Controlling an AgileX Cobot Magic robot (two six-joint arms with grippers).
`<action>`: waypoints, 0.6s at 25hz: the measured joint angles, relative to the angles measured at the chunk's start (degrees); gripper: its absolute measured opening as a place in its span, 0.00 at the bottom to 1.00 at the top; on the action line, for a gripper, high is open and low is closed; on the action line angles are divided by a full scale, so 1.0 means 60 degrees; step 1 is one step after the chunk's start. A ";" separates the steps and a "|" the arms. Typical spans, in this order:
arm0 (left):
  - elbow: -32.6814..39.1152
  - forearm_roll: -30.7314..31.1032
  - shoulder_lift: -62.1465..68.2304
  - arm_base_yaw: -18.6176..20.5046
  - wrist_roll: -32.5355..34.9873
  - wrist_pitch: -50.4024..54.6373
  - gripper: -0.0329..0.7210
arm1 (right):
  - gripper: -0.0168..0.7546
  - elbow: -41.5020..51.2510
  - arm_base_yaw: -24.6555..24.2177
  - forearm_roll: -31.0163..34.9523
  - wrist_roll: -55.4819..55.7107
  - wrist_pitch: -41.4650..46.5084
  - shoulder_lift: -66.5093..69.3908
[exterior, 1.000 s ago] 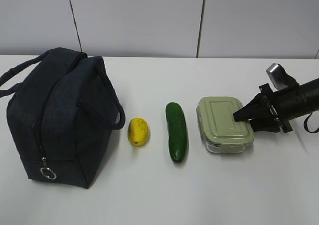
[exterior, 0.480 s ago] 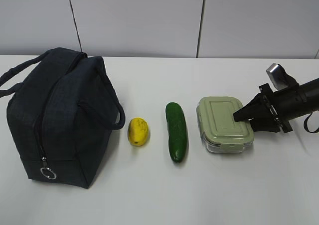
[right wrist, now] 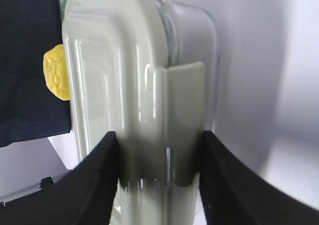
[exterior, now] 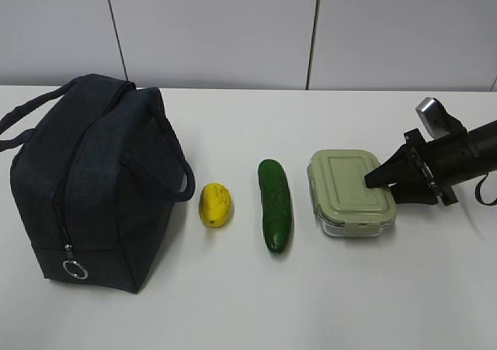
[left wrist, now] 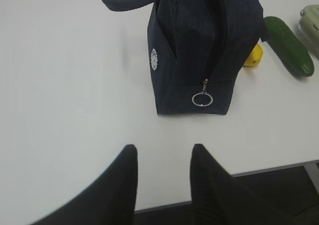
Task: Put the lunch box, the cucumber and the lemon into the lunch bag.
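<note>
The lunch box (exterior: 345, 188), clear with a sage-green lid, sits on the white table at the right. My right gripper (exterior: 371, 181) reaches in from the right and is shut on the box's right end; in the right wrist view its black fingers press both sides of the lid (right wrist: 124, 85) there. The dark green cucumber (exterior: 276, 206) lies left of the box, and the yellow lemon (exterior: 215, 204) lies left of the cucumber. At the far left stands the navy lunch bag (exterior: 85, 179), its zipper open. My left gripper (left wrist: 162, 152) hangs open and empty in front of the bag (left wrist: 199, 35).
The zipper's metal ring pull (left wrist: 202, 99) hangs low on the bag's near end. The table's front edge (left wrist: 269, 169) runs just under the left fingers. A grey panelled wall (exterior: 233, 32) backs the table.
The right gripper and the lunch box have shifted a hair to the right. Nothing else has moved.
</note>
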 joint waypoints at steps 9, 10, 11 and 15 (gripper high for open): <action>0.0000 0.0017 0.0000 0.0000 0.0000 0.0000 0.36 | 0.48 0.0000 0.0000 -0.0123 0.0078 -0.0168 -0.0168; 0.0000 0.0017 0.0000 0.0000 0.0000 0.0000 0.36 | 0.48 0.0000 0.0000 -0.0146 0.0078 -0.0192 -0.0192; 0.0000 0.0017 0.0000 0.0000 0.0000 0.0000 0.36 | 0.48 0.0000 0.0000 -0.0166 0.0097 -0.0216 -0.0209; 0.0000 0.0033 0.0000 0.0000 0.0000 0.0000 0.36 | 0.48 0.0000 0.0000 -0.0248 0.0134 -0.0274 -0.0289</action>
